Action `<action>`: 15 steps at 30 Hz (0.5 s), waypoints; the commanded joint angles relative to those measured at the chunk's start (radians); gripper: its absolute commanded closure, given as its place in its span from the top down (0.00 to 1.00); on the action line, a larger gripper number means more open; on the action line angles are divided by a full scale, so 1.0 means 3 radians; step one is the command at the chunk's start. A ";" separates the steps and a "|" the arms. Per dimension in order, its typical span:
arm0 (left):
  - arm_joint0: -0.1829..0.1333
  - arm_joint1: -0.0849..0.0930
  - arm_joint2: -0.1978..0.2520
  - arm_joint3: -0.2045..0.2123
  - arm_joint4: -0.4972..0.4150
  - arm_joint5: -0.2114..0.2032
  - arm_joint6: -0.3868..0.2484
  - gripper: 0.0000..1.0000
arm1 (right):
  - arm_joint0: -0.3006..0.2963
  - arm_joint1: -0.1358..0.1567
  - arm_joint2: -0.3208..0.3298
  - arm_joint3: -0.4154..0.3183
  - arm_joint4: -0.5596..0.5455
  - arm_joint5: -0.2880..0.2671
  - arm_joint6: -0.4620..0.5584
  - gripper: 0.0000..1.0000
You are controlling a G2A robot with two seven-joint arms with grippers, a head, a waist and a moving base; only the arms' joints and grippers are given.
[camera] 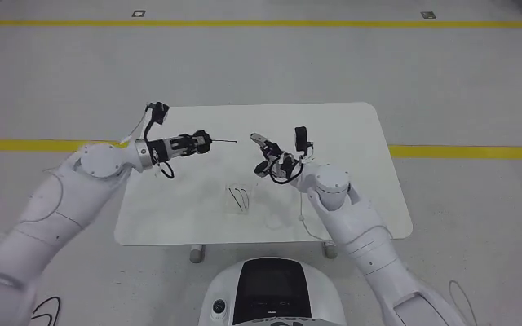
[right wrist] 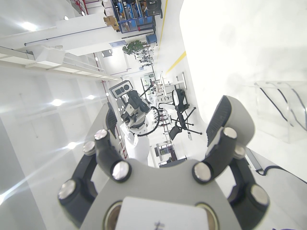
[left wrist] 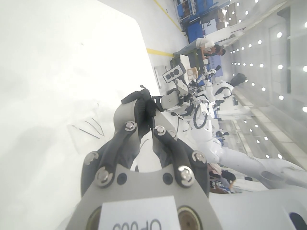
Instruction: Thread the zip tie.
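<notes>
Left claw (camera: 204,142) was above the left half of the white worktop (camera: 342,196), closed on one end of a thin black zip tie (camera: 224,141). The tie stuck out level from the fingertips, pointing across at the other arm. In the left wrist view the claw's (left wrist: 144,104) dark pads met tight around the black end. How much of the tie lay inside the grip could not be made out.

Right claw (camera: 259,152) was above the middle of the worktop, facing the left one, its fingers spread wide with nothing between them. The free tip of the tie ended just short of it, apart and not touching. The right wrist view showed the same: both ribbed pads (right wrist: 215,118) well separated, and the tie (right wrist: 146,90) a fine dark line in the distance beyond them.

Nearer the robot, between the two arms, sat a small clear tray (camera: 230,189) holding a few spare ties (camera: 239,198), each black and slightly curved, lying side by side.
</notes>
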 commanded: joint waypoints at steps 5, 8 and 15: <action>0.0307 -0.0180 -0.0519 0.0201 -0.0173 0.0000 -0.0552 0.00 | 0.0010 0.0004 0.0002 0.0002 0.0000 -0.0030 -0.0041 1.00; 0.0447 -0.0289 -0.0742 0.0297 -0.0230 0.0000 -0.0775 0.00 | 0.0015 0.0004 -0.0006 0.0009 -0.0007 -0.0056 -0.0066 1.00; 0.0689 -0.0528 -0.1244 0.0518 -0.0397 0.0000 -0.1290 0.00 | 0.0030 0.0006 -0.0021 0.0021 -0.0037 -0.0066 -0.0072 1.00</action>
